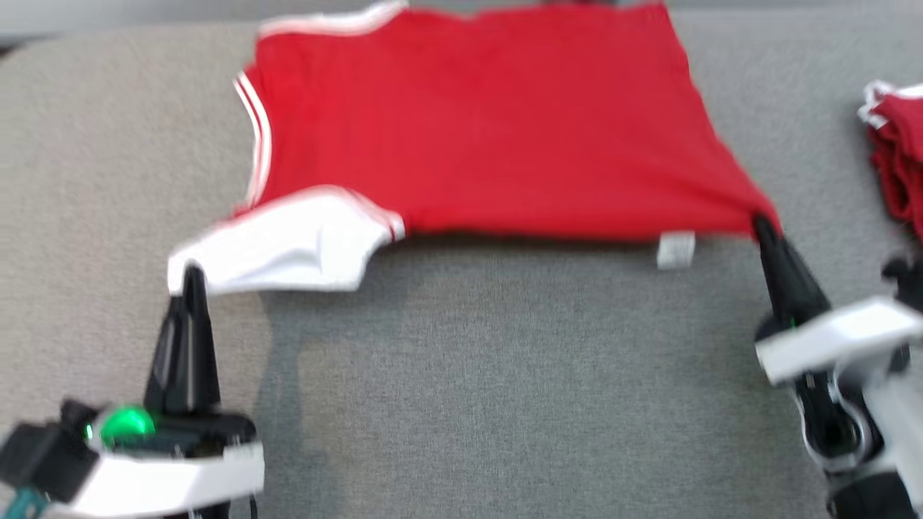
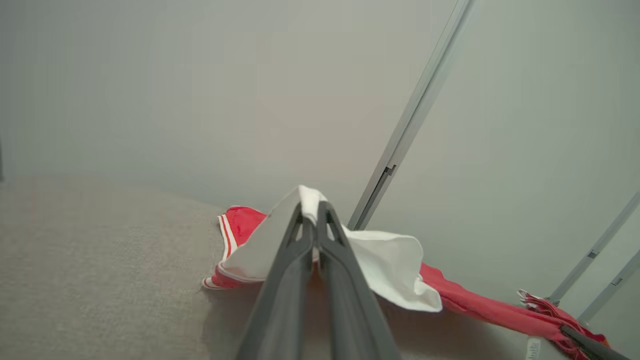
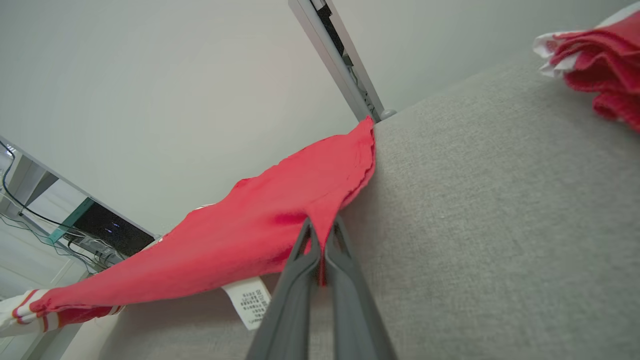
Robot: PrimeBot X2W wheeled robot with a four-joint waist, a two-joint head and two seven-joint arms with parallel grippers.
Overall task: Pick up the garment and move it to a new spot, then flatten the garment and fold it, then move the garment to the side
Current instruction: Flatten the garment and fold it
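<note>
The garment is a red top with white trim and a white sleeve, spread over the grey surface with its near edge lifted. My left gripper is shut on the white sleeve corner at the garment's near left. My right gripper is shut on the red hem corner at the near right. Between them the near edge hangs taut, with a white care label dangling below it. In the left wrist view the garment stretches right toward the other gripper's fingers.
A second bundle of red and white cloth lies at the right edge of the grey fabric surface. Metal frame posts and a pale wall stand behind. Open grey surface stretches in front of the garment.
</note>
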